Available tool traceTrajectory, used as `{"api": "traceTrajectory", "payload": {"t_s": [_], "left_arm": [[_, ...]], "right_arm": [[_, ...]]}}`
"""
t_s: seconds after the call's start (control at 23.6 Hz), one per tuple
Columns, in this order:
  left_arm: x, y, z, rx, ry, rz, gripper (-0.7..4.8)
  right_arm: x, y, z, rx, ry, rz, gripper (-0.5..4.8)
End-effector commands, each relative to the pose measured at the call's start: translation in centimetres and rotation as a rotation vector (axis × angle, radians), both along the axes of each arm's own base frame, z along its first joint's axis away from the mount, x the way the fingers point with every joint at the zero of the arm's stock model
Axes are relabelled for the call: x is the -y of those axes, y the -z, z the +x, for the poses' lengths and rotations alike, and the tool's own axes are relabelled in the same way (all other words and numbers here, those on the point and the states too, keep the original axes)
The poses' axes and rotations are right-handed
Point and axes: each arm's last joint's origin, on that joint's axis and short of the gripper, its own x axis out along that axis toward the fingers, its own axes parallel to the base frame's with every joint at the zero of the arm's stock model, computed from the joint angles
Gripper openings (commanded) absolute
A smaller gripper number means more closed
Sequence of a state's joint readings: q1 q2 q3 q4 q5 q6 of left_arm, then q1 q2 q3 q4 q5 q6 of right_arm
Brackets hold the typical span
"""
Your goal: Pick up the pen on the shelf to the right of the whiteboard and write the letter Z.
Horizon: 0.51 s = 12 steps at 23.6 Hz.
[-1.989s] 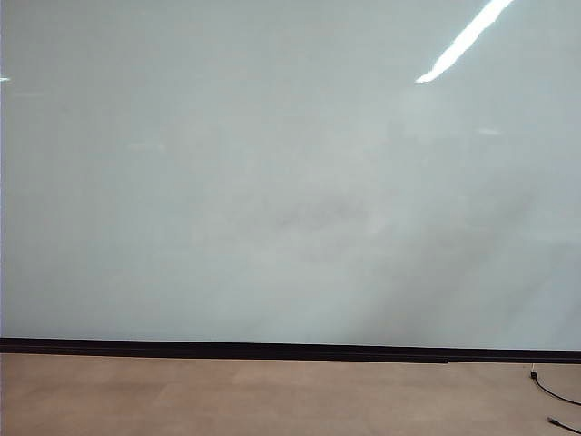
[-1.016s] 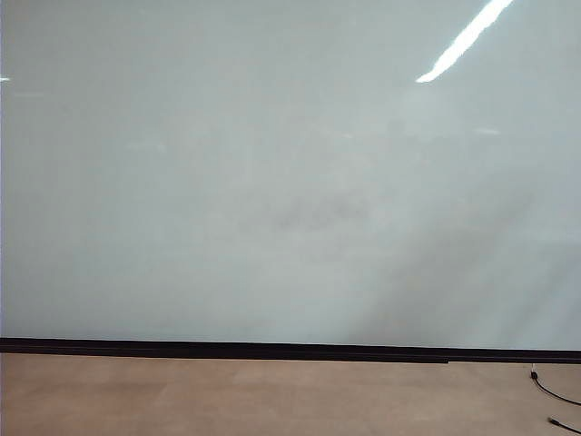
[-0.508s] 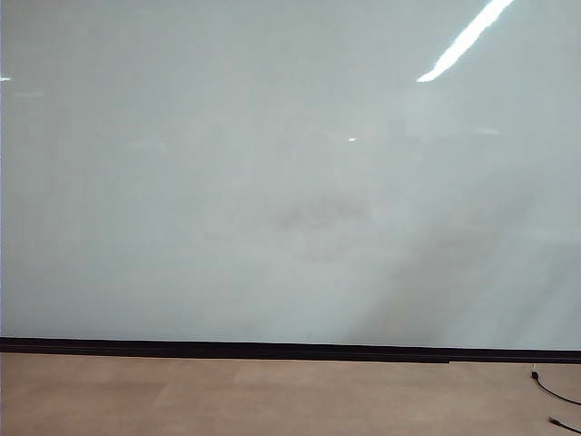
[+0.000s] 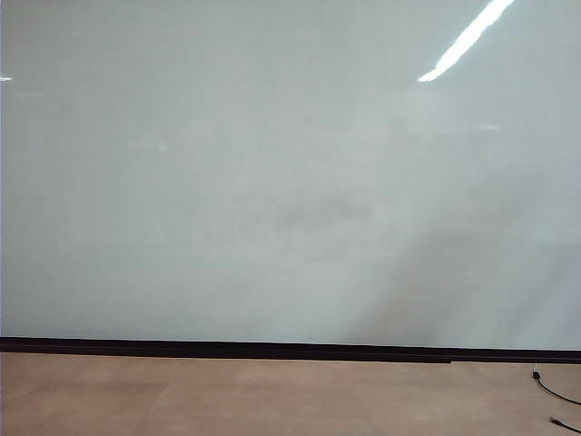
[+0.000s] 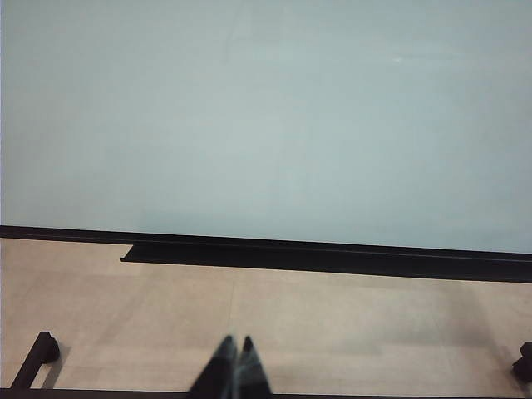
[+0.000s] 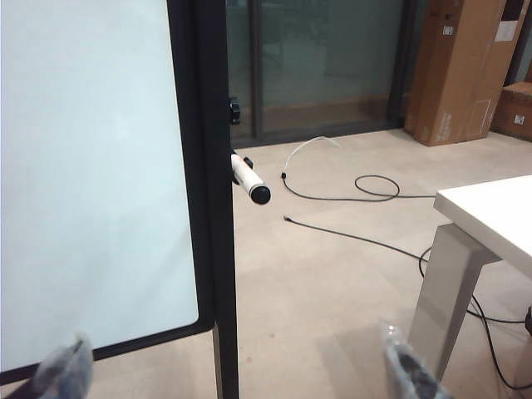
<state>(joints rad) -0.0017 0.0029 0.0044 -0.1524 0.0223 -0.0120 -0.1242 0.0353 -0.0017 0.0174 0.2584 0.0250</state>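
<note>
The whiteboard (image 4: 272,182) fills the exterior view, blank and glossy, its black strip at six o'clock above the tan floor (image 4: 272,400). In the right wrist view the board's black frame (image 6: 212,166) stands upright, and the pen (image 6: 248,177) juts from it at three o'clock of the frame, white with a dark end. The right gripper (image 6: 237,370) hangs well short of the pen, fingers (image 6: 403,366) wide apart. The left gripper (image 5: 234,370) points at the floor before the board, its tips together.
</note>
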Motion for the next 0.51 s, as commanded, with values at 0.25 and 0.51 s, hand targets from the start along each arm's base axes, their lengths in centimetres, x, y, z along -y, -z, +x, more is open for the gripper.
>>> {"api": "traceTrajectory", "payload": {"t_s": [0.25,0.51], "left_arm": [[0.0,-0.2,0.0,0.012,0.001,0.004,-0.05],[0.0,-0.2,0.0,0.012,0.001,0.004,-0.04]], "right_arm": [[0.3,-1.7,1.6,-0.007,-0.002,-0.051,4.79],[0.9,-1.7,3.0,0.002,-0.026,-0.055,4.79]]}}
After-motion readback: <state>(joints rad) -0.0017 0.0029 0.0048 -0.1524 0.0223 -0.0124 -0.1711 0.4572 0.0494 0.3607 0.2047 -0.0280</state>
